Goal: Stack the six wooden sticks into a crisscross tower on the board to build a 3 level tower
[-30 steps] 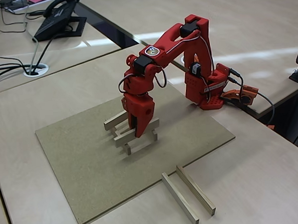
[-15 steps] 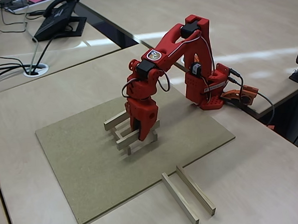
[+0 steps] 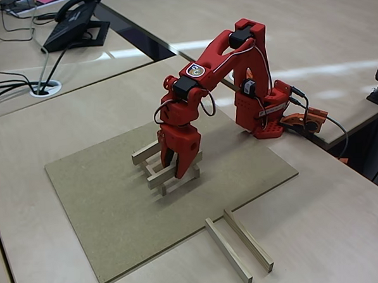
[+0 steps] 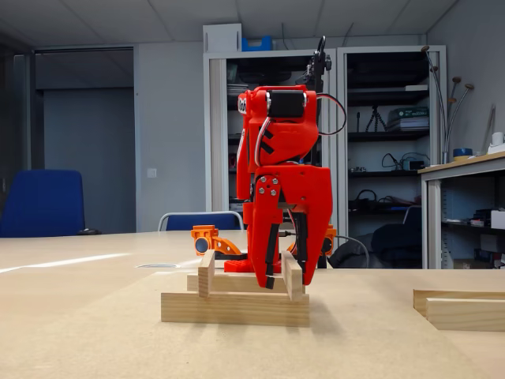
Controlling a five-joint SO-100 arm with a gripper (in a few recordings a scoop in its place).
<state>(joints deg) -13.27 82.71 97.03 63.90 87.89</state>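
Pale wood-grain desk (image 3: 346, 235) fills the lower part of the high fixed view, and nearest the camera, low and right of centre, two loose sticks (image 3: 239, 245) lie side by side on it, just off the edge of the board (image 3: 104, 209). In the low fixed view their ends (image 4: 461, 308) show at the right edge. The brown board lies flat across the middle of the frame. On it, at centre, stands the tower (image 3: 166, 167) so far: two bottom bars with two bars crossed on top, seen in the low view as a long bar (image 4: 235, 308) in front with two stick ends (image 4: 207, 275) standing above it. The red gripper (image 3: 175, 160) points straight down over this stack, its jaws apart, straddling the right-hand upper bar (image 4: 293, 276); whether they touch it I cannot tell. Farther back, right of centre, the arm's base (image 3: 264, 115) sits at the board's far corner. Beyond it, upper left, a desk phone (image 3: 75, 24) rests on another desk.
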